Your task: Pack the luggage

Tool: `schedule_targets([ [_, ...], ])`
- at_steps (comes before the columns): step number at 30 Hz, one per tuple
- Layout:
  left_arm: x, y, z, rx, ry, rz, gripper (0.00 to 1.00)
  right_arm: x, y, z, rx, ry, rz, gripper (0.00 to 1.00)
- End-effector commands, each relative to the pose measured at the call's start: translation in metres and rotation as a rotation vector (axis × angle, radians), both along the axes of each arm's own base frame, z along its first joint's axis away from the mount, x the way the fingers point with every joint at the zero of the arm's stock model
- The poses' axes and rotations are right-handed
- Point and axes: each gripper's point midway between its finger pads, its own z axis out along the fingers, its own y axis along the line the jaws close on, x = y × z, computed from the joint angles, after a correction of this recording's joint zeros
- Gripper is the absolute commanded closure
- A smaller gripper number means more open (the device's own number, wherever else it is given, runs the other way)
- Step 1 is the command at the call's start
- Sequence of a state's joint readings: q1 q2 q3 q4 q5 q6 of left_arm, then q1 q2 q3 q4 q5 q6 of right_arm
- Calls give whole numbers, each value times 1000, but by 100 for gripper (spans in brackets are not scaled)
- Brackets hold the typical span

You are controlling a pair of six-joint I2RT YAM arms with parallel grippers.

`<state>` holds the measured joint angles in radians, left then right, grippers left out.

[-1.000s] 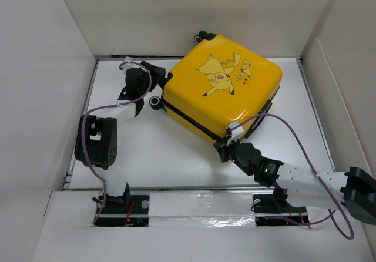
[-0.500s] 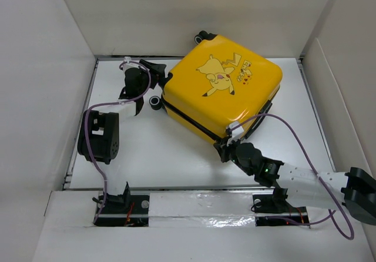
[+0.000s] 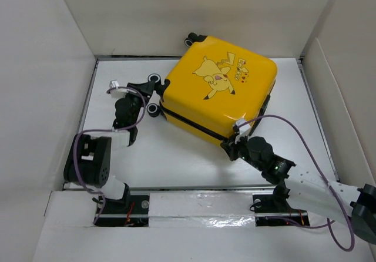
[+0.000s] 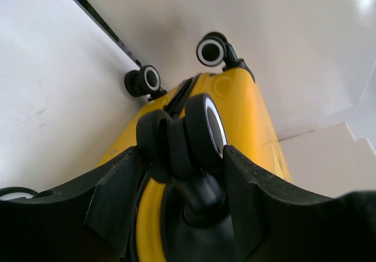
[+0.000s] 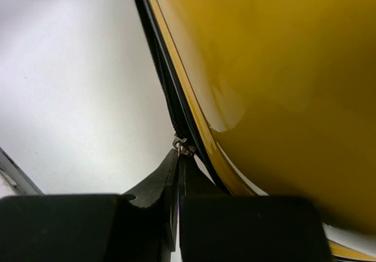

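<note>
The luggage (image 3: 220,88) is a yellow hard-shell suitcase with a cartoon print. It lies flat and closed at the back middle of the white table (image 3: 176,156). My left gripper (image 3: 154,81) is at its left corner, shut on one black wheel (image 4: 197,130), which sits between both fingers (image 4: 247,180). My right gripper (image 3: 235,147) is at the near edge of the luggage (image 5: 282,86), shut on the small metal zipper pull (image 5: 183,146) beside the black zipper line (image 5: 161,68). The luggage's inside is hidden.
White walls close the table in on the left (image 3: 47,68), back (image 3: 194,9) and right (image 3: 346,86). Other wheels stick out at the luggage's left side (image 3: 152,109) and back corner (image 3: 191,40). A raised ledge (image 3: 194,203) holds the arm bases.
The luggage has slid left and turned a little, its back wheel now further left. My left arm has drawn back with the wheel, its jaws narrower. My right gripper shifted right along the near edge.
</note>
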<state>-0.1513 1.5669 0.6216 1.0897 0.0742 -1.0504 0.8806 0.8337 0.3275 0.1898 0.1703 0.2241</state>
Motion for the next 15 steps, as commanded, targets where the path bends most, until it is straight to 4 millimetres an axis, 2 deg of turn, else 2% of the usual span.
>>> schedule_targets([
  [1,-43,16,1,137,-79,49,100,30,-1,65,100,-139,-11,100],
  [2,-60,22,-21,169,-36,58,100,34,-2,76,105,-156,-11,100],
  [3,-67,29,-24,186,-32,90,100,39,-7,80,92,-171,-15,100],
  [4,-78,30,-19,209,-47,91,100,41,-9,82,80,-173,-18,100],
  [5,-89,36,-31,231,-18,112,100,45,-11,82,65,-179,-20,100],
  [6,-94,39,-30,242,-24,123,100,47,-11,88,62,-186,-13,100],
  [7,-100,42,-16,245,-65,136,100,48,-15,82,30,-166,-16,100],
  [8,-104,45,-22,271,-38,140,100,48,-15,81,19,-157,-13,100],
  [11,-110,39,0,264,-94,103,100,43,-10,79,26,-148,32,100],
  [13,-115,30,12,248,-129,71,100,39,0,74,45,-138,72,100],
  [15,-113,29,14,261,-118,75,100,28,16,69,30,-122,137,100],
])
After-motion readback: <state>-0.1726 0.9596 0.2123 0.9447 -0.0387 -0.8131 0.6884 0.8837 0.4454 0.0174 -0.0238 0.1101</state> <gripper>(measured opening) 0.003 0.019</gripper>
